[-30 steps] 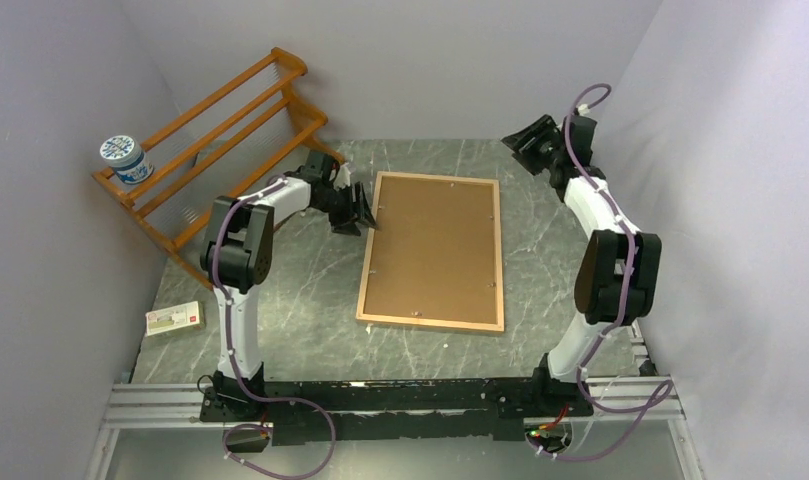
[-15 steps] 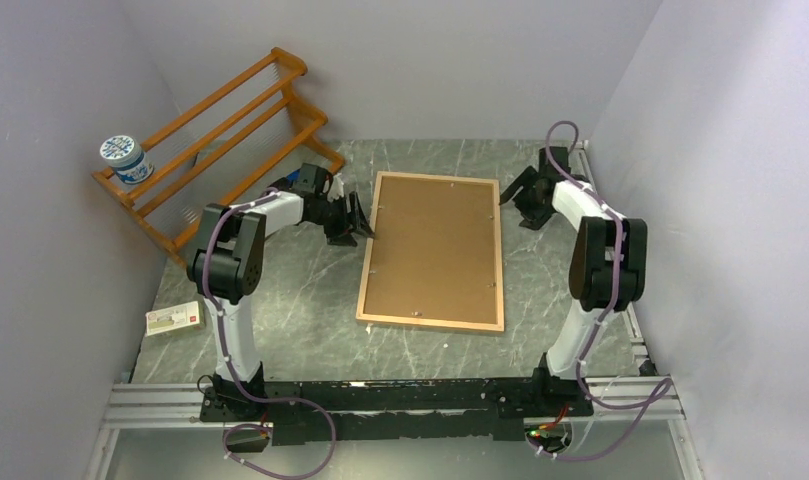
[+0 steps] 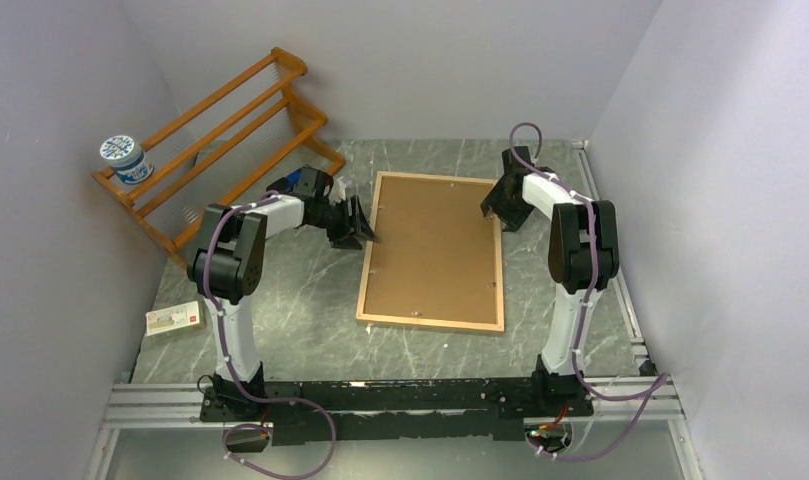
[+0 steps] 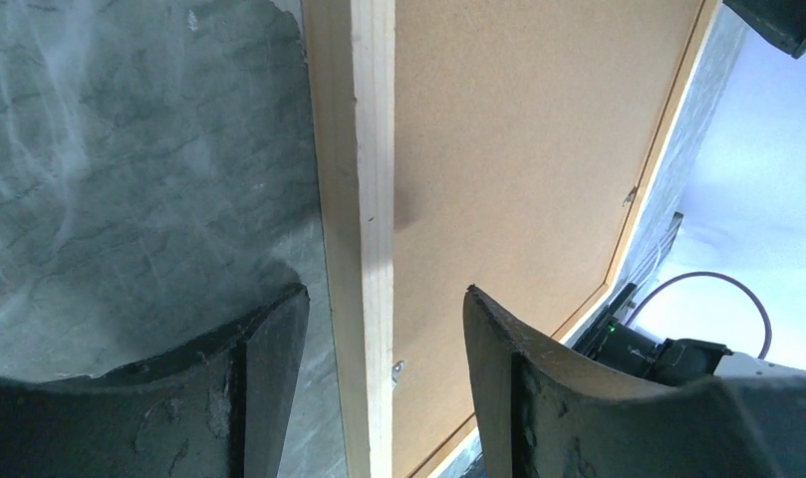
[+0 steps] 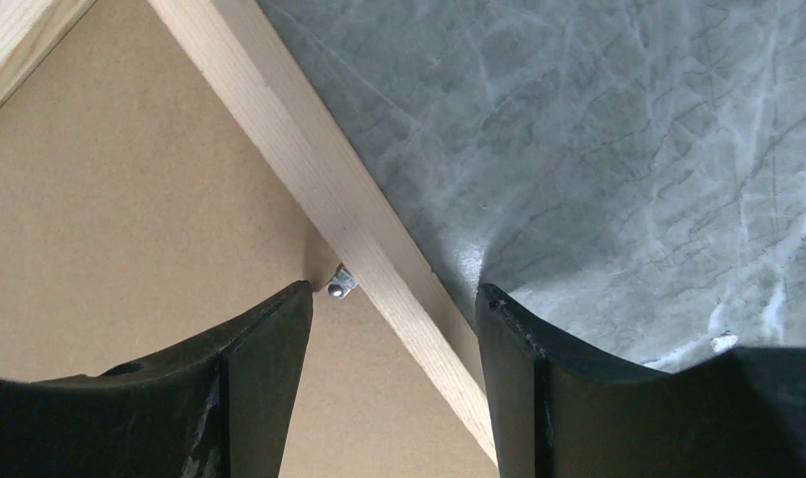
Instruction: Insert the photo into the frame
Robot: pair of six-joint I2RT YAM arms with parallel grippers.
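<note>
The frame lies face down in the middle of the table, its thin light-wood border round a brown backing board. The photo is not in view. My left gripper is open and straddles the frame's left border, one finger over the table, one over the board. My right gripper is open and straddles the right border near the far corner, beside a small metal tab.
An orange-brown slatted rack stands at the back left with a blue and white tin on it. A small flat box lies at the left front. Grey walls close in on both sides.
My right arm has swung down from above the far right corner to the frame's right border. My left gripper has shifted slightly along the left border.
</note>
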